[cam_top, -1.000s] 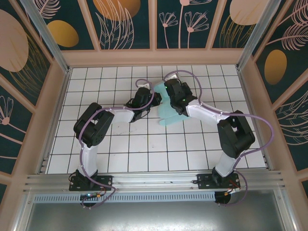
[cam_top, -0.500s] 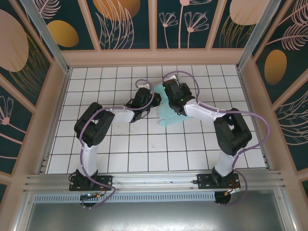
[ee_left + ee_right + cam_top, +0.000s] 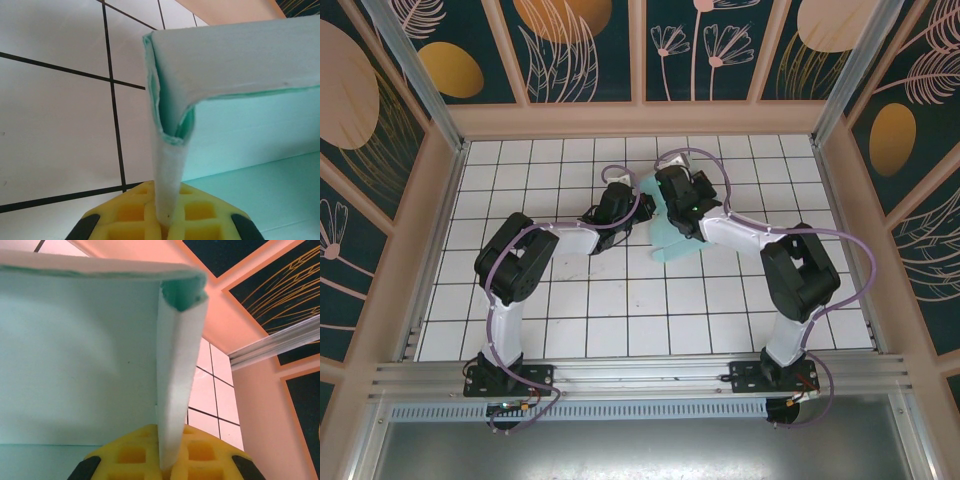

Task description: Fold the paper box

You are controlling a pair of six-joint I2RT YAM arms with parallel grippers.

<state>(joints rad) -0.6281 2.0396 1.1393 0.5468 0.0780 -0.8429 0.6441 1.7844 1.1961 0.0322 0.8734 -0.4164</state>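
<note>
The paper box [image 3: 667, 238] is pale mint-blue card, partly folded, lying at the middle of the white tiled table between both arms. My left gripper [image 3: 624, 186] holds its left side. In the left wrist view the yellow pads [image 3: 195, 212] are shut on a folded upright wall of the paper box [image 3: 170, 165]. My right gripper [image 3: 668, 188] is at the box's far right side. In the right wrist view its yellow pads [image 3: 202, 452] pinch another doubled upright wall of the paper box [image 3: 175, 390], with the box's inner face to the left.
The table [image 3: 570, 310] is a white grid of tiles, ringed by a low peach wall [image 3: 640, 118] with dark patterned panels above. An aluminium rail [image 3: 640, 375] runs along the near edge by both arm bases.
The right arm's elbow has swung slightly left and its jaws have closed on the box wall. The box has shifted slightly left. The left arm has barely moved.
</note>
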